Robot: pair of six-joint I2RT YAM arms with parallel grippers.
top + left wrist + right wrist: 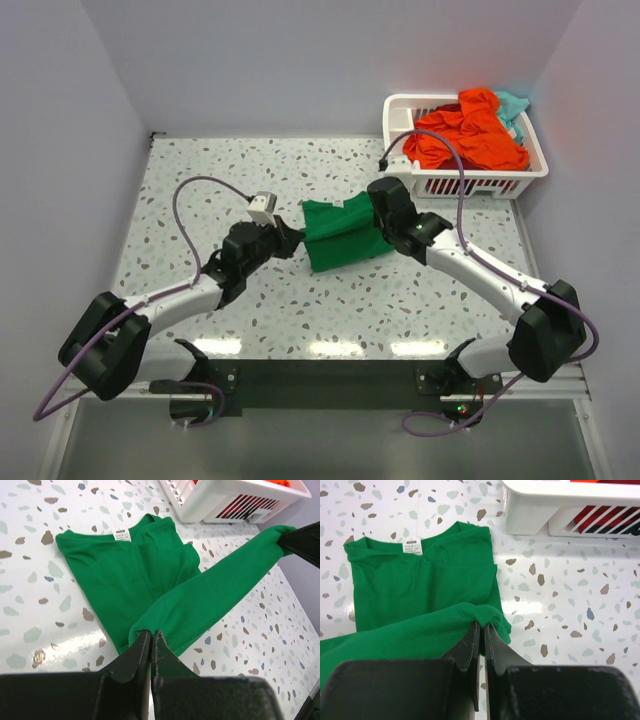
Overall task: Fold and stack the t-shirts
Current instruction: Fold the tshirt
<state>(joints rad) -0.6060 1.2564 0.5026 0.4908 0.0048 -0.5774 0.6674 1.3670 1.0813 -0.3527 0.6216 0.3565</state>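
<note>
There are at least four t-shirts, one basket and two robot arms with one claw each. One bright green soft t-shirt (340, 235) lies on the white speckled stone table (200, 180), in the middle, between the two arms. One crumpled orange-red t-shirt, one dark red t-shirt (470, 135) and one small bunched teal t-shirt (513, 105) sit in the white plastic basket with slots (470, 185), which stands at the far right corner of the table, just behind the right arm. The teal one peeks out at the back, mostly under the orange-red one. The green shirt has one small white neck label (121, 534) inside its collar, and the collar end lies flat on the table. One side part is folded in over the middle. The other end of the shirt is lifted off the table. The black left claw (151, 635) is closed tight and pinches one corner of that lifted edge. The black right claw (481, 627) is closed tight too and pinches the other corner. A smooth band of green cloth stretches from one claw to the other, above the flat part. The cloth looks plain, with no pictures on it.
</note>
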